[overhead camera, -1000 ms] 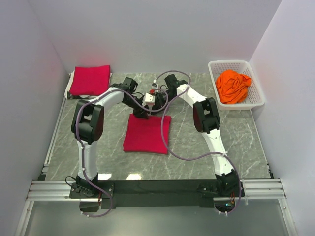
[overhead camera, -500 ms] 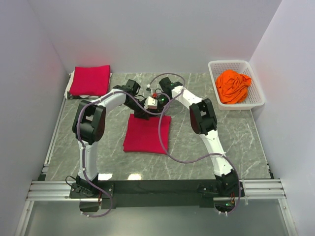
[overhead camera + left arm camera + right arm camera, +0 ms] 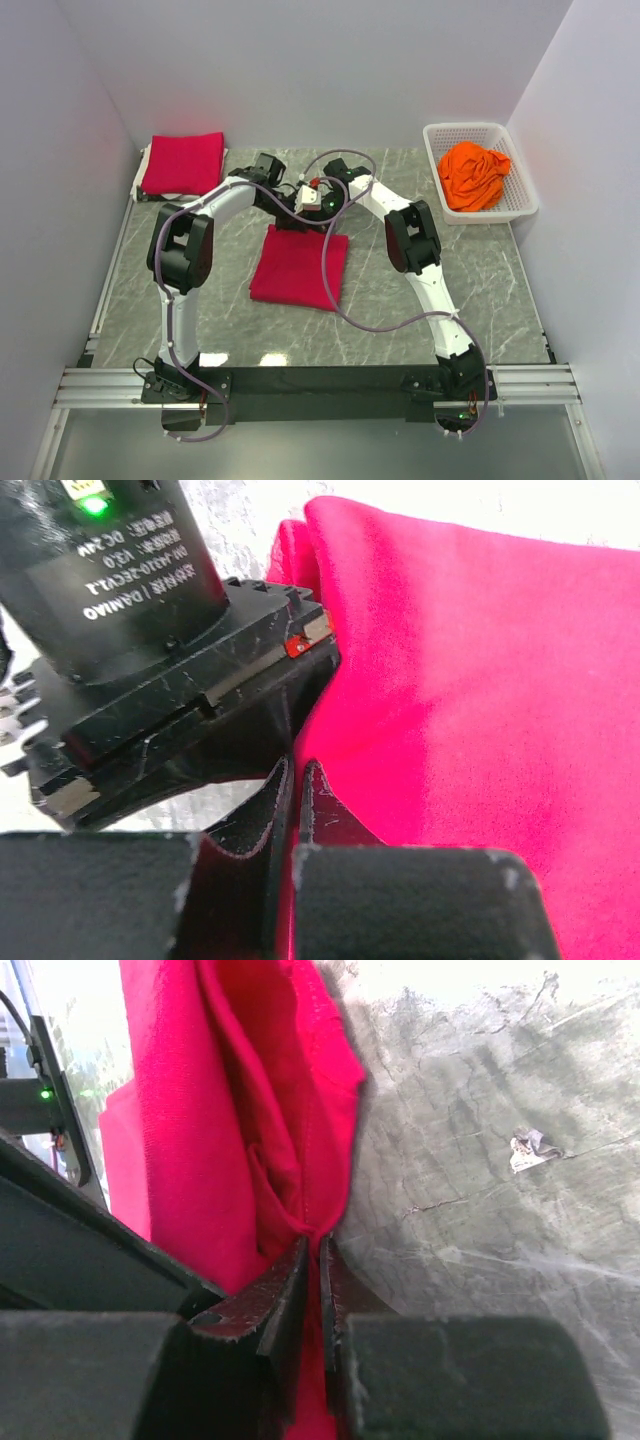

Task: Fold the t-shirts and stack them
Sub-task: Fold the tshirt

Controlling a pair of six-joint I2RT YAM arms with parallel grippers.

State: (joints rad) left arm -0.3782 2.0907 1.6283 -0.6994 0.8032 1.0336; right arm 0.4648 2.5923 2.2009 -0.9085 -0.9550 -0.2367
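A folded crimson t-shirt (image 3: pixel 298 270) lies mid-table. Both grippers meet side by side at its far edge. My left gripper (image 3: pixel 287 221) is shut on that edge; in the left wrist view a thin strip of the red t-shirt (image 3: pixel 460 680) runs between the closed fingers of the left gripper (image 3: pixel 296 772). My right gripper (image 3: pixel 316 216) is shut on a bunched fold of the same t-shirt (image 3: pixel 200 1110), and cloth is pinched at the tips of the right gripper (image 3: pixel 313 1245). A stack of folded red t-shirts (image 3: pixel 184 163) sits at the back left. An orange t-shirt (image 3: pixel 472 175) lies crumpled in the basket.
The white lattice basket (image 3: pixel 522 195) stands at the back right by the wall. A small white scrap (image 3: pixel 528 1150) lies on the marble table (image 3: pixel 470 290) beside the shirt. White walls close in on three sides. Purple cables loop over the red shirt.
Both grippers have closed on the far edge of the middle red shirt. Its far edge has bunched and shifted slightly toward the back.
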